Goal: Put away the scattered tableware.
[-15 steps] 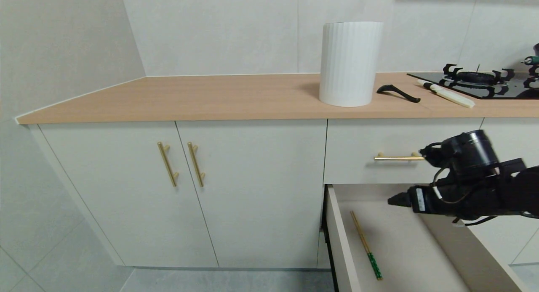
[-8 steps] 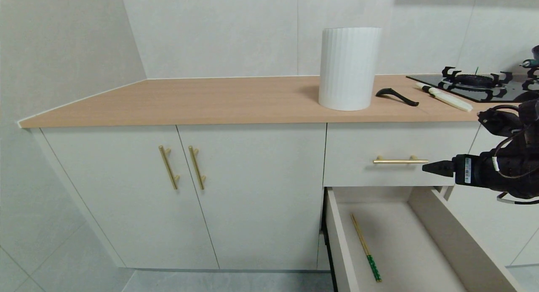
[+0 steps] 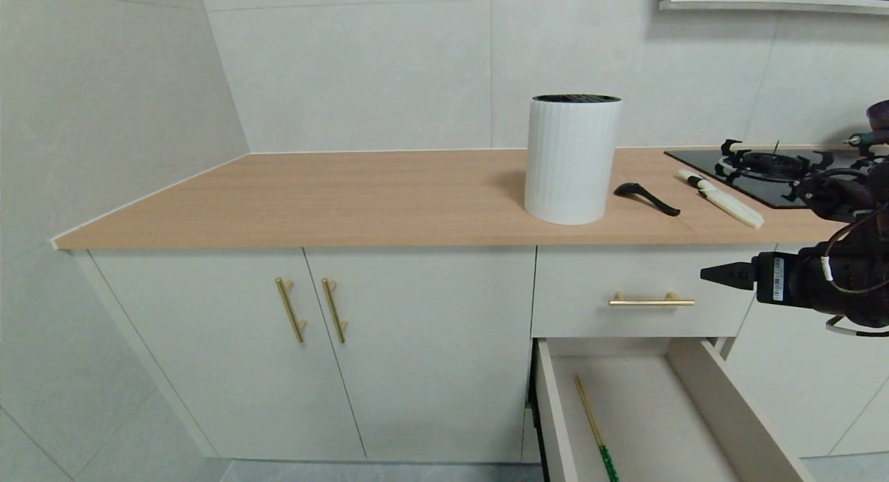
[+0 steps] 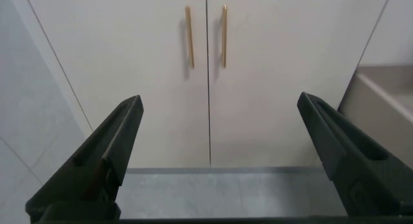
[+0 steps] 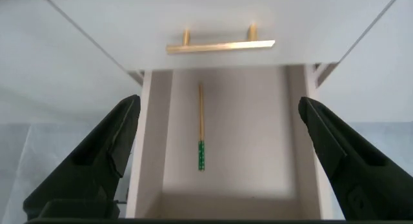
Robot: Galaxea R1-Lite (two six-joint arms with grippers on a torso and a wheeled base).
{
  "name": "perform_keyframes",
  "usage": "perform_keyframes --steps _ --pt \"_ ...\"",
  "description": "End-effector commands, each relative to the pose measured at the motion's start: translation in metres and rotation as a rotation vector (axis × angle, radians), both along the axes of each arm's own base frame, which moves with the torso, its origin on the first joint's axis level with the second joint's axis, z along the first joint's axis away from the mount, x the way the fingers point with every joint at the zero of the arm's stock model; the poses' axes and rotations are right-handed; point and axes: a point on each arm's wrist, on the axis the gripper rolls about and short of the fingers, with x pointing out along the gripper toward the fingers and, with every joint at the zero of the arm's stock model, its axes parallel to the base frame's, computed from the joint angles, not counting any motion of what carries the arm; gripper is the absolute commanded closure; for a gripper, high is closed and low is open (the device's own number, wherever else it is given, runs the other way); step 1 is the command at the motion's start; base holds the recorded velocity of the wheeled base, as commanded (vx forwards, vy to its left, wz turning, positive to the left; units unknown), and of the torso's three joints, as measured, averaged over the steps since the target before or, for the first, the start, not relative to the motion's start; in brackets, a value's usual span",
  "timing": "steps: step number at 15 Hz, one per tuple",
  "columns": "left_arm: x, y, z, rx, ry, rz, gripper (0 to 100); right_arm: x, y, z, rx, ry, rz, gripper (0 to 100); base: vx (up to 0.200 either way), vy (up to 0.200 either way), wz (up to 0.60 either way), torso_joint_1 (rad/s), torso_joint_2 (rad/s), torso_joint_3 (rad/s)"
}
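Observation:
A pair of wooden chopsticks with green ends lies in the open lower drawer, near its left wall; the right wrist view shows the chopsticks below the brass handle. On the counter, a black spoon and a white knife lie to the right of a white ribbed holder. My right gripper hovers in front of the upper drawer, above the open drawer's right side; the right gripper is open and holds nothing. My left gripper is open and empty, facing the double cabinet doors.
A gas hob sits at the counter's far right end, just behind the knife. The upper drawer is closed. The wooden counter left of the holder is bare. Walls close off the back and the left side.
My right gripper has lifted from over the open drawer up to the height of the upper drawer front and drawn back to the right. The head camera has risen, so everything sits lower.

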Motion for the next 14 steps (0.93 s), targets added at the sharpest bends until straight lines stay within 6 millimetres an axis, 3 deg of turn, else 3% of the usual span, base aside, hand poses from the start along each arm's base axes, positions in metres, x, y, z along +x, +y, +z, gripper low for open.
perform_keyframes --steps 1,10,11,14 --pt "0.0 0.0 0.0 0.0 0.0 0.0 0 0.001 0.0 -0.001 -0.001 0.005 0.0 0 0.0 0.0 0.0 0.178 -0.46 -0.281" --pt "0.0 0.0 0.0 0.0 0.0 0.0 0 0.002 0.001 -0.013 -0.051 0.042 0.035 0 0.0 0.0 0.0 0.178 -0.42 -0.252" --pt "0.0 0.0 0.0 0.0 0.0 0.0 0 0.011 0.001 -0.015 -0.05 0.029 0.034 0 0.0 0.0 0.0 0.041 -0.09 -0.061" --pt "0.0 0.0 0.0 0.0 0.0 0.0 0 0.067 -0.01 -0.024 -0.069 -0.116 0.084 0 0.0 0.0 0.0 0.009 -0.02 -0.011"
